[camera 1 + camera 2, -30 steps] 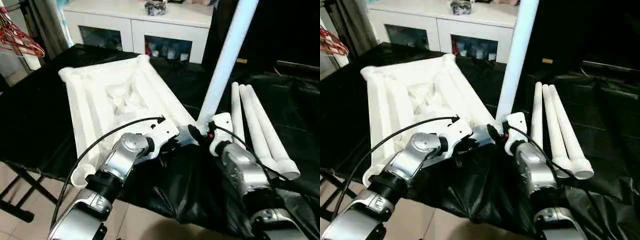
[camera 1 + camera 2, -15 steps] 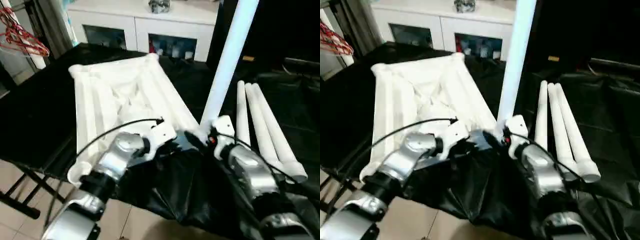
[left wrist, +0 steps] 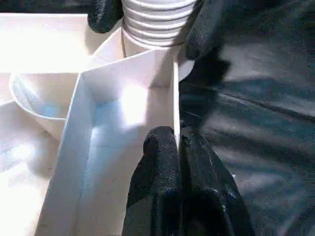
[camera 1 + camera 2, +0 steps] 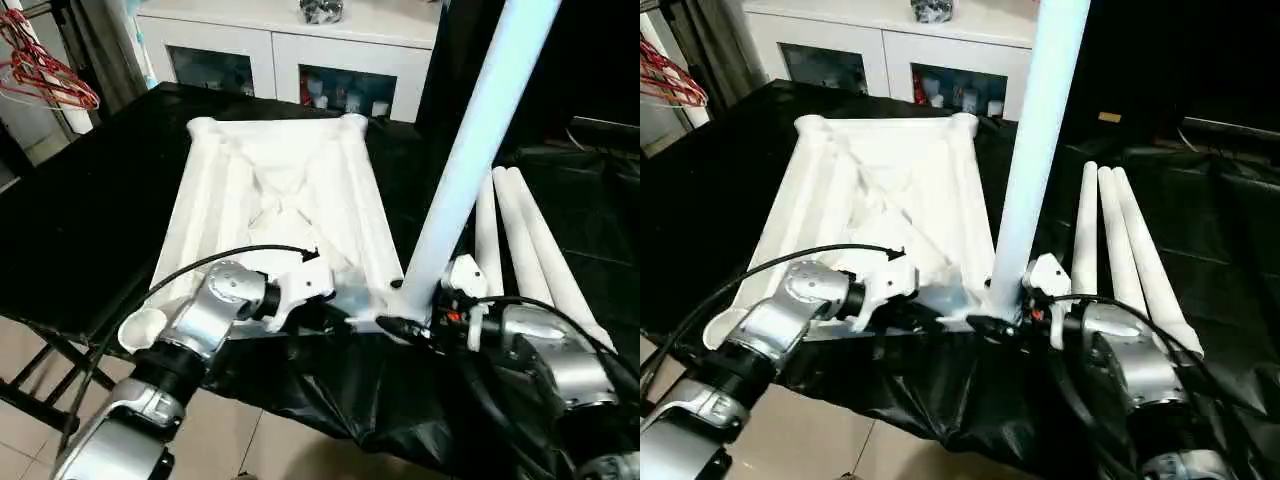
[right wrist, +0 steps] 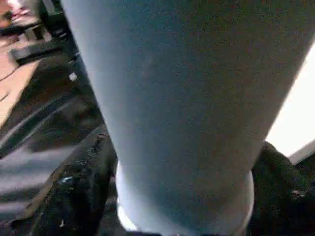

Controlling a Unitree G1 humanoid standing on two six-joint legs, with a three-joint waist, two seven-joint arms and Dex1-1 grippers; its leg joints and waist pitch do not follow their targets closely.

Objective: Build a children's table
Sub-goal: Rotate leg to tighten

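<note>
At table top's (image 4: 280, 190) near corner — both forearms level, converging

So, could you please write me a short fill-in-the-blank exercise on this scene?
1. The table top lies with its ribbed underside facing ____.
2. The number of loose legs lying beside the top is ____.
3. The left hand is pinched shut on a thin ____ of the top.
4. The right hand has its fingers around the base of the ____ leg.

Missing words: up; three; rib; upright
</note>
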